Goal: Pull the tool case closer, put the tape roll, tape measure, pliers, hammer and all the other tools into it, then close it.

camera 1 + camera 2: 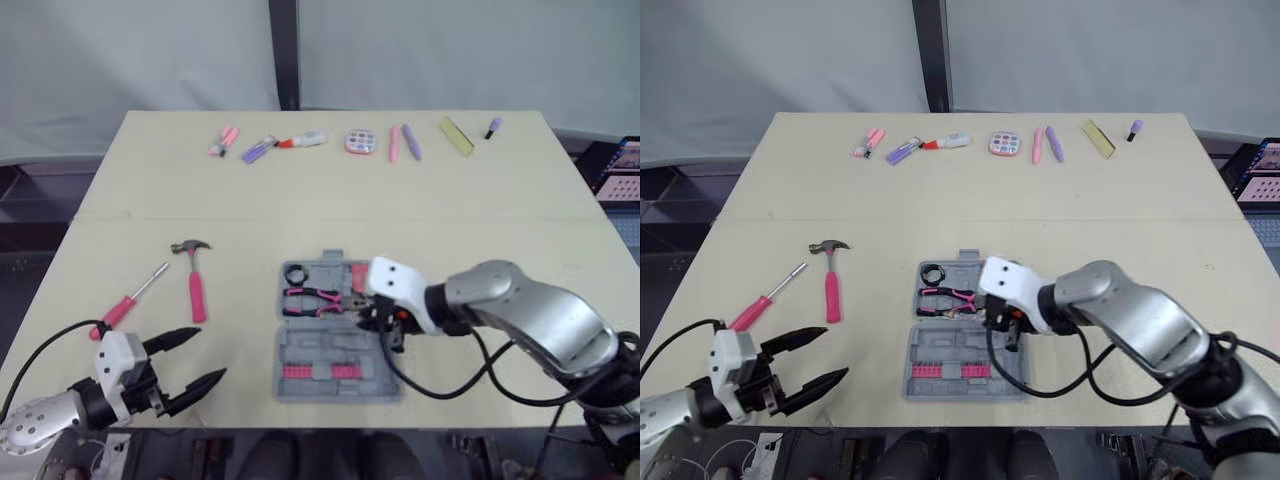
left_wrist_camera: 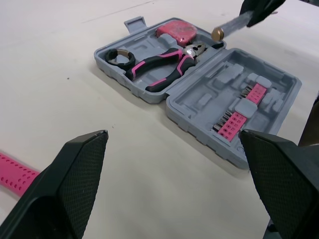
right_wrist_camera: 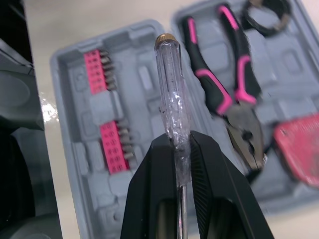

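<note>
**Step in hand:** loading. The tool case (image 2: 204, 99) lies open and flat on the bench (image 1: 480, 200) near the front edge, in front of you. Its far half holds the tape roll (image 2: 121, 57), pliers (image 2: 159, 67) and tape measure (image 2: 177, 31). The near half carries pink bit strips (image 2: 239, 112) and empty recesses.

**Right claw** (image 3: 179, 139): pinched on a clear-handled screwdriver (image 3: 169, 84), gripped low on the handle where it meets the shaft. It is held over the right part of the case, above the pliers' nose, and does not appear to be seated.

**Orientation:** the long axis runs in line with the fingers. The brass cap leads, pointing away from the claw across the case towards your left. The shaft trails back between the fingers.

**Left claw** (image 1: 208, 354): spread wide and empty, over the near left corner of the bench.

**Outstanding:** the hammer (image 1: 196, 285) and a pink-handled screwdriver (image 1: 130, 300) lie on the bench left of the case, well apart from it.

**Next move, in my judgement:** turn the wrist until the handle lies along a long empty recess, lower it, then release. Misalignment would leave it proud and foul the lid.
</note>
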Robot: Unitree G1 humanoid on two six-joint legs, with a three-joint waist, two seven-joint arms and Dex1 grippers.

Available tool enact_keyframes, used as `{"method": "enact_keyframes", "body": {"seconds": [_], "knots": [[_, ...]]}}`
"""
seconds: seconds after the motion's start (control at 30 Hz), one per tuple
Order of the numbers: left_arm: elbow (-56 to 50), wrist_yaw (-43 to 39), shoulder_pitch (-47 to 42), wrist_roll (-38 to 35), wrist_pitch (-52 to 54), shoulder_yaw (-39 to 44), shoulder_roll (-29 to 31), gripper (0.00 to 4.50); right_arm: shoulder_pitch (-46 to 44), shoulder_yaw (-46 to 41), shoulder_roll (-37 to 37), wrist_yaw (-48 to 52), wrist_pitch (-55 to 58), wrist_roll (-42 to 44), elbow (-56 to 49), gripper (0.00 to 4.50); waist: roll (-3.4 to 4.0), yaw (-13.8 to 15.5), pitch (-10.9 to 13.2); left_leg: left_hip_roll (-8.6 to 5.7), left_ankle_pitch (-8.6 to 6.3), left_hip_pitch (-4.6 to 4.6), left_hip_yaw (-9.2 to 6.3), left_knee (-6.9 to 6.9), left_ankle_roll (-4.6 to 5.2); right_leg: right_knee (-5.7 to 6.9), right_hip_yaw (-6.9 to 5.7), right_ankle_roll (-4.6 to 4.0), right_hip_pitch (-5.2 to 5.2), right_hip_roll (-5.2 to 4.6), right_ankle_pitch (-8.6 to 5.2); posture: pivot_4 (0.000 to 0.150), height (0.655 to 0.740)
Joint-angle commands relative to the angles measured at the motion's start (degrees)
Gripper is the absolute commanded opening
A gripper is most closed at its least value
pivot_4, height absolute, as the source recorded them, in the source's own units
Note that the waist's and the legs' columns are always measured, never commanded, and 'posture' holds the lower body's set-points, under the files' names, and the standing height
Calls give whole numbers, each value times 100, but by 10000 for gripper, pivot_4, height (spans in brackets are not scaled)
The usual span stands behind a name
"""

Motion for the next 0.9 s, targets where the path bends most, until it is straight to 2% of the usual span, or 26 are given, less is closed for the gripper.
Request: {"method": "enact_keyframes", "body": {"seconds": [0.03,0.9], "knots": [[-89,-67,56,41,-132,-18,15,45000,-179,231,181,-10,-114,-212,155,317,-1,-1,0,-1,0,0,0,1,0,1,0,0,0,0,0,1500,7400],[-390,216,103,131,-46,-253,-16,45000,-1217,1740,953,299,-114,-1183,937,317,-4,-130,-1,-2,0,-16,4,0,-4,47,1,-1,-61,-3,0,1500,7400]]}}
